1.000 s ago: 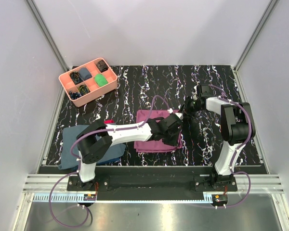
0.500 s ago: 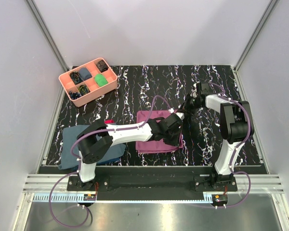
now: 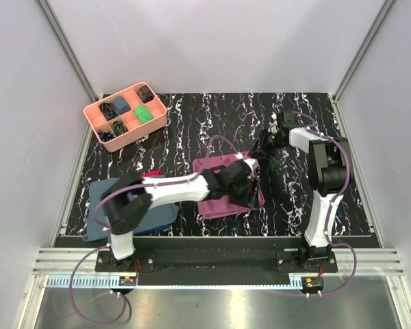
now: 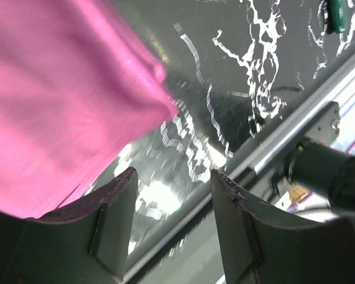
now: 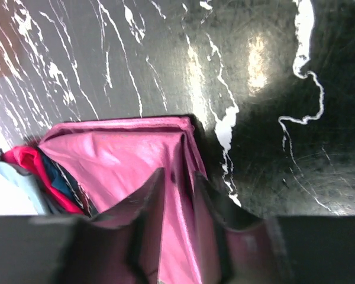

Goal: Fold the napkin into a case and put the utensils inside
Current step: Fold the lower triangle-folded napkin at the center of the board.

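Enclosure: pale plain walls (image 3: 212, 41) on three sides, with aluminium rails at the near edge.
Surface: black table (image 3: 192, 116) with white marble veining.
Far left corner: pink compartment tray (image 3: 94, 115) holding small dark items and one green one. It stands well apart from your work area.
Near left: slate-blue cloth (image 3: 161, 214) lies flat, partly under your left arm. A small red cloth (image 3: 154, 173) shows at its far edge.
Left gripper (image 3: 250, 190): over the right-hand part of the napkin. In the left wrist view the left gripper (image 4: 173, 177) has its jaws well apart and nothing between them. You have hold of nothing on this side.
Napkin (image 3: 212, 168): at mid-table, folded to a rough rectangle, just right of the blue cloth. One corner (image 4: 160, 106) lies on the bare table ahead of the left fingers (image 4: 115, 201).
Right gripper (image 3: 262, 147): at the napkin's far right corner. In the right wrist view the right gripper (image 5: 176, 177) has its jaws only narrowly parted. The napkin (image 5: 118, 154) and its layered edge fill the gap. You cannot tell from this whether cloth is pinched or merely lies beneath.
Utensil (image 4: 337, 15): one dark green handle on the table beyond the napkin's corner, clear of the cloth. The rest of it is out of frame.
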Robot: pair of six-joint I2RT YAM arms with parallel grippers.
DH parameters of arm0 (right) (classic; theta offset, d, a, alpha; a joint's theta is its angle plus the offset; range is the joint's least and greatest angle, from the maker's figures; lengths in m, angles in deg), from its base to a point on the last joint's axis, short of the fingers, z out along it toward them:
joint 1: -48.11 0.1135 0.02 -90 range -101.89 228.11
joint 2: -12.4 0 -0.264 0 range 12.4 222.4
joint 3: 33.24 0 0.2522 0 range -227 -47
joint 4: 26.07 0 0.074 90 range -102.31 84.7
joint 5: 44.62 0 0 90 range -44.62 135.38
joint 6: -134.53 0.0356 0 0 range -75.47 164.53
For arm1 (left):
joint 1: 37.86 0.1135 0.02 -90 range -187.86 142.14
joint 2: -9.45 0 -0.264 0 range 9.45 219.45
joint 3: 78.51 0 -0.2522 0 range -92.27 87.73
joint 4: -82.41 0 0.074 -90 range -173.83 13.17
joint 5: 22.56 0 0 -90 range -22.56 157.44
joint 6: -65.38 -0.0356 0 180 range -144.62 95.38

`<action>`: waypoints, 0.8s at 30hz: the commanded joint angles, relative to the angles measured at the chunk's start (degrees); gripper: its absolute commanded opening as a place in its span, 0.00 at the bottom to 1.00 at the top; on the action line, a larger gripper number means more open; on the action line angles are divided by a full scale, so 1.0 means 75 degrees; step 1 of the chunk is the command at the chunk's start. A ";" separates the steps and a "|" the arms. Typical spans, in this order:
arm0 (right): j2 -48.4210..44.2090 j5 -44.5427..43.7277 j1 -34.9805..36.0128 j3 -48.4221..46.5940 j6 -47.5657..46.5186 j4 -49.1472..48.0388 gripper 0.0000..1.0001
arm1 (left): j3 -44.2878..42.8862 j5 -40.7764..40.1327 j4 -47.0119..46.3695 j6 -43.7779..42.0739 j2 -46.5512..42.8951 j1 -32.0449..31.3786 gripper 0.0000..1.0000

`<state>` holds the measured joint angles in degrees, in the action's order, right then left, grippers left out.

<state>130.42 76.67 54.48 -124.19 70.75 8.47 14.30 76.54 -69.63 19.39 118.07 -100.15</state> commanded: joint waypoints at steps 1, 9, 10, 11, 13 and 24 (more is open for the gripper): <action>-0.0781 -0.0467 -0.0029 0.0071 -0.0436 0.0697 0.40 | 0.0742 0.0110 -0.0405 -0.0055 -0.2023 0.0686 0.57; -0.2410 -0.0445 0.0018 0.1618 -0.0730 0.1132 0.64 | 0.2500 0.0741 -0.0311 -0.0371 -0.3992 0.2722 0.74; -0.2562 -0.0468 0.0052 0.2037 -0.0742 0.1121 0.65 | 0.2652 0.0848 -0.0241 -0.0395 -0.4075 0.2912 0.76; -0.2819 -0.0515 0.0064 0.2227 -0.0753 0.1132 0.65 | 0.2689 0.0988 -0.0206 -0.0500 -0.4134 0.3099 0.78; -0.3031 -0.0609 0.0111 0.2743 -0.0753 0.1097 0.66 | 0.2666 0.1375 0.0075 -0.0676 -0.4100 0.3557 0.84; -0.3513 -0.0867 0.0275 0.4103 -0.0274 0.0558 0.44 | 0.2314 0.1833 0.0311 -0.1040 -0.2870 0.4367 0.85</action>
<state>106.57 71.73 55.61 -95.43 67.30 15.27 33.71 87.16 -66.53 13.08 94.14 -67.45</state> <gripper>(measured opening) 0.473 0.855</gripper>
